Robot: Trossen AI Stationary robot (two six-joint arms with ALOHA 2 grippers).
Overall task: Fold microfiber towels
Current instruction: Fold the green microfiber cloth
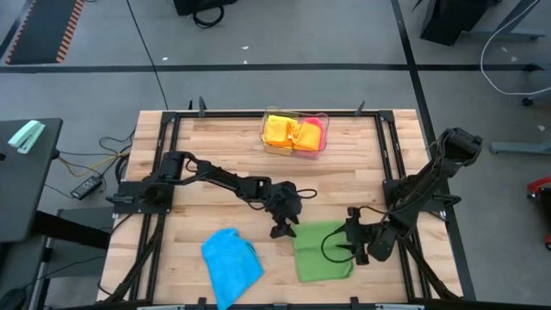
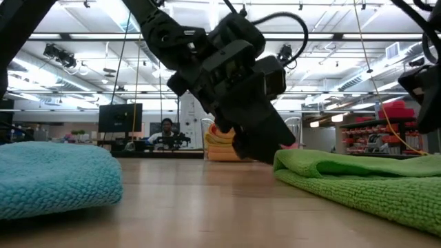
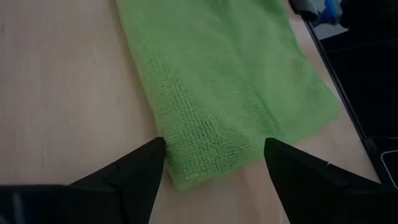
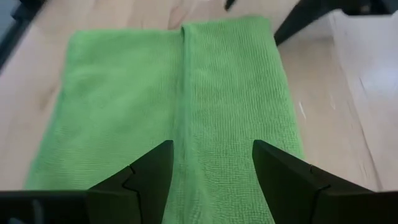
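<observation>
Both hands open, empty: left hand [image 1: 282, 226] and right hand [image 1: 355, 247] flank the soft green microfiber towel [image 1: 323, 251]. Pinch matching corners evenly before folding.

You've got a light wooden butcher-block table [image 1: 215, 146] with a black metal frame [image 1: 168, 155] round its edges. Using the clear plastic tray [image 1: 295, 148] of yellow, orange and pink cloths at the far edge as your landmark: the folded green microfiber towel [image 1: 320, 257] lies flat well nearer than it, and the crumpled blue microfiber towel [image 1: 231, 263] sits left of the green one.
</observation>
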